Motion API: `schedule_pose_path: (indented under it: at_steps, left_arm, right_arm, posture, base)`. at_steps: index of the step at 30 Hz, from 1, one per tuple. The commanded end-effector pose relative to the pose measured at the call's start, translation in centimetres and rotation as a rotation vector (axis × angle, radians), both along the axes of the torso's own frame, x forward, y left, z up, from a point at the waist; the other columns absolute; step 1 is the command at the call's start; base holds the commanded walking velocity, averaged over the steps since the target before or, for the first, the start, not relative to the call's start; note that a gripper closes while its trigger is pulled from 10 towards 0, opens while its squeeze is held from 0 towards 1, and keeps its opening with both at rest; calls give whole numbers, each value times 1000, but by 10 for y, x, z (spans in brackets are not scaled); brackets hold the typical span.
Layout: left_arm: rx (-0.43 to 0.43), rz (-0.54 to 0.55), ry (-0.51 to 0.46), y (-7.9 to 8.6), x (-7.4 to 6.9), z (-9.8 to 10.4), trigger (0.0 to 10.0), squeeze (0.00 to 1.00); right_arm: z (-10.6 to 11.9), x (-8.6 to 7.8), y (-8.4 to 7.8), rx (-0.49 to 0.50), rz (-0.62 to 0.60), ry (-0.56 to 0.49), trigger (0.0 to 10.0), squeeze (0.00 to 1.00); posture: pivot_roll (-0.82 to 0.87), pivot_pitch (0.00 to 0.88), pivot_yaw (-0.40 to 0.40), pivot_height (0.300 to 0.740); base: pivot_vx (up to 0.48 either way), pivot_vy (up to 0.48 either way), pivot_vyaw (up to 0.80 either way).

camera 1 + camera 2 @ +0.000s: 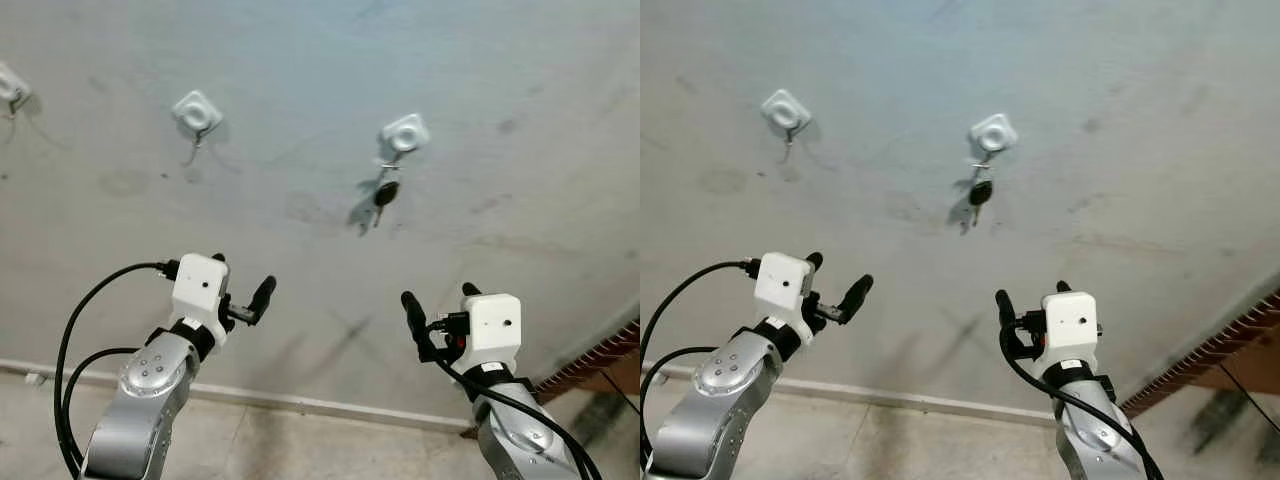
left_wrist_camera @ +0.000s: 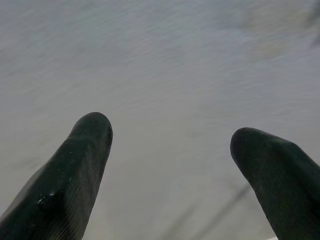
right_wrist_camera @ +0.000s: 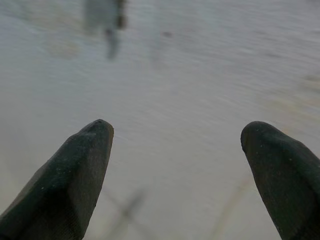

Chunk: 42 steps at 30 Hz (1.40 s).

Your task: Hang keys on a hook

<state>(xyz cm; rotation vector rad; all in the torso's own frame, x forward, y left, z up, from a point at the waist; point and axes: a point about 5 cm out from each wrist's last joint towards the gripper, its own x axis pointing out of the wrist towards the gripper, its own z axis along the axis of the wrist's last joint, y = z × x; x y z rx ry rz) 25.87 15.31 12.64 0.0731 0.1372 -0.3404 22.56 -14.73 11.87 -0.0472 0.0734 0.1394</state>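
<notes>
a rough, mottled grey wall (image 1: 520, 80) with faint scuffs and stains runs across the head views, meeting a pale floor (image 1: 260, 440) at a thin white skirting strip (image 1: 300, 403). at the far left edge a white hook (image 1: 10, 88) is partly cut off. next to it sits a second, bare hook (image 1: 197, 113), a small rounded-square white plastic pad with a thin metal wire hanging below it. further right is a third hook (image 1: 404, 134) of the same shape, and the keys (image 1: 384, 193) hang from it on a small metal ring, a dark rounded fob with a slim blade beneath, casting a soft shadow on the wall just to their left.

below, the left claw (image 1: 242, 288) is raised toward the wall, well under the bare hook; its silver, smooth arm ends in a boxy white wrist block with black cables looping off. its long black, matte fingers (image 2: 75, 170) stand apart with nothing between them. the right claw (image 1: 440, 300) is held up below and a little right of the keys, apart from them, and its finely textured fingers (image 3: 70, 175) are likewise spread and empty, with the keys a blur on the wall ahead. at the lower right corner a reddish ridged edge (image 1: 600, 360) slants in.
</notes>
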Motion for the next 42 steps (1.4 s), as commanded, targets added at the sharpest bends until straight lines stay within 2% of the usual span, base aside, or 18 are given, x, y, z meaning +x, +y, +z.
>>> schedule_pose_path:
  at_steps: [1, 11, 30, 42]
  left_arm:
    - [1, -8, 17, -1, -2, -2, 10000, 0]
    - [6, -20, 21, -2, -1, -2, 10000, 0]
    - [8, -30, 15, -4, 0, 0, 10000, 0]
    - [-11, -59, -9, -18, 4, 4, 10000, 0]
  right_arm:
    - [6, 0, 1, 5, 11, -18, 10000, 0]
    - [4, 2, 4, 9, 20, -14, 10000, 0]
    - [5, 7, 6, 9, 24, -21, 10000, 0]
    - [6, 11, 6, 7, 10, -25, 10000, 0]
  posture:
    - [116, 42, -67, 740]
    - [123, 36, -66, 740]
    - [133, 31, -63, 740]
    - [121, 33, -61, 740]
  base:
    - [0, 0, 0]
    - [0, 327, 0]
    - [0, 466, 0]
    - [0, 0, 0]
